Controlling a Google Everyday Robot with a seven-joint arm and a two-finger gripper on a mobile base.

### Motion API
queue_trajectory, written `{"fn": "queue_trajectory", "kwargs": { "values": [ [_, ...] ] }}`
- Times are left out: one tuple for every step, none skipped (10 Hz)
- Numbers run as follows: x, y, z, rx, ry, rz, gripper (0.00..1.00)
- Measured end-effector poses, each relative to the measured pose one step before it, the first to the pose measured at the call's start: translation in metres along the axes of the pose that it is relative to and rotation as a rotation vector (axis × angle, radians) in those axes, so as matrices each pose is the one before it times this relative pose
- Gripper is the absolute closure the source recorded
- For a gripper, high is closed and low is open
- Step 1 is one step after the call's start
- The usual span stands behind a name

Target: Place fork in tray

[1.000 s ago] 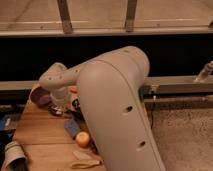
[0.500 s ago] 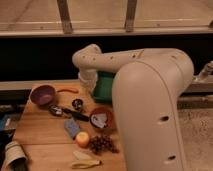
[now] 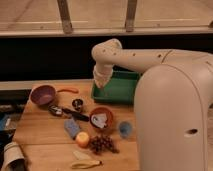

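Here the pincer (image 3: 98,86) hangs closed over the near-left corner of the green tray (image 3: 120,90).

The white arm (image 3: 145,59) reaches in from the right and bends down to that corner; whether the pincer carries the fork cannot be made out, and no slim all-silver fork can be picked out anywhere on the wooden worktop (image 3: 45,132). Left of the tray sit a purple bowl (image 3: 43,95) and an orange-handled utensil (image 3: 67,91). In front of the tray are a black-handled utensil (image 3: 70,113), a small dark cup (image 3: 77,104), a brown bowl (image 3: 101,119), a blue sponge (image 3: 72,128), an orange fruit (image 3: 82,139), a bunch of grapes (image 3: 102,144), a small blue cup (image 3: 125,130) and a banana (image 3: 85,161).
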Motion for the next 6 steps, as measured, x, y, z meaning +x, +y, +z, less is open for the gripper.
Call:
{"fn": "queue_trajectory", "kwargs": {
  "values": [
    [0.00185,-0.00208,0.00004,0.00506,0.00066,-0.00132,1.0],
    [0.00094,-0.00187,0.00017,0.00511,-0.02526,0.02393,1.0],
    [0.00206,-0.00996,-0.00245,0.00674,-0.02351,0.02831,1.0],
    [0.00199,-0.0152,-0.00278,0.00636,-0.02775,0.03607,1.0],
    [-0.0039,-0.02134,-0.00453,0.00736,-0.04236,0.03986,1.0],
    [-0.00943,-0.01377,-0.00181,-0.00685,-0.04174,0.03542,1.0]
  ]
}}
